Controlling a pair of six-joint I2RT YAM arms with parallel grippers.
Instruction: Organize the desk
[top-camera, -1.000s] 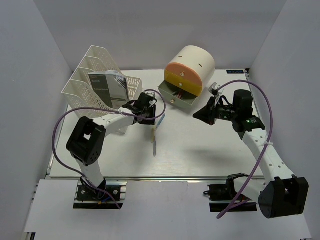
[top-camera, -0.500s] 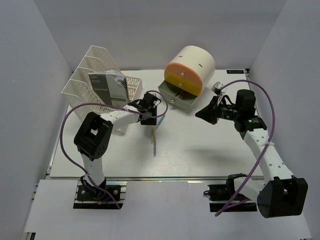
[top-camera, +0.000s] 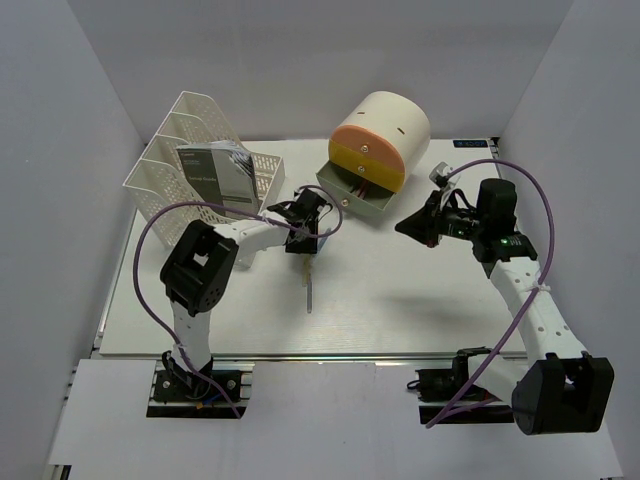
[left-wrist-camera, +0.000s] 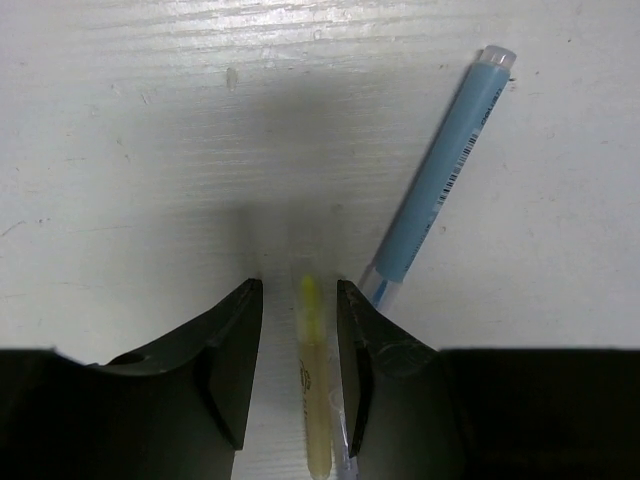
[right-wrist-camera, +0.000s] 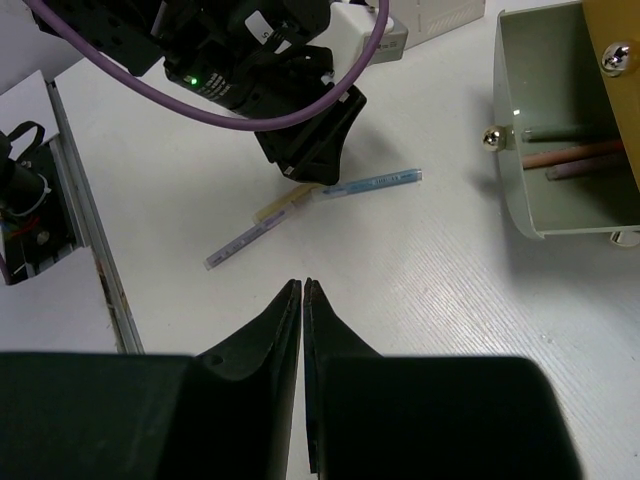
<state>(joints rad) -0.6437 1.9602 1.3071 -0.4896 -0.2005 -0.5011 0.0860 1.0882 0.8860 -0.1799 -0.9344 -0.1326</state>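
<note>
The white bench (top-camera: 420, 310) fills the middle of the top view. A white mesh file rack (top-camera: 190, 165) stands at its upper left. A cream drawer unit (top-camera: 380, 130) stands at upper centre, with its lowest drawer (top-camera: 355, 195) pulled out and a few pens already inside.

The right tool (right-wrist-camera: 302, 290) hangs right of centre, its fingers pressed together on nothing and well clear of the work. The left tool (left-wrist-camera: 297, 300) is down at the centre of the bench, over a small cluster of pens. Its fingers are spread and straddle a yellow pen (left-wrist-camera: 312, 400) without yet pinching it.

The step in hand looks like picking up that yellow pen for the open drawer. The risk is crowding:
- A blue pen (left-wrist-camera: 440, 175) runs up toward the upper right of the left wrist view, with its lower end tucked just beside one finger.
- A pale lilac pen (right-wrist-camera: 235, 245) lies along the yellow one toward the lower left of the right wrist view.

The yellow pen also sits slightly off-centre in the gap. A small sideways correction before closing would help pinch it alone. Whether the fingertips already rest on the bench cannot be told from here, so the tool should close slowly and lift straight up. If a neighbouring pen drags along, it should stop.
</note>
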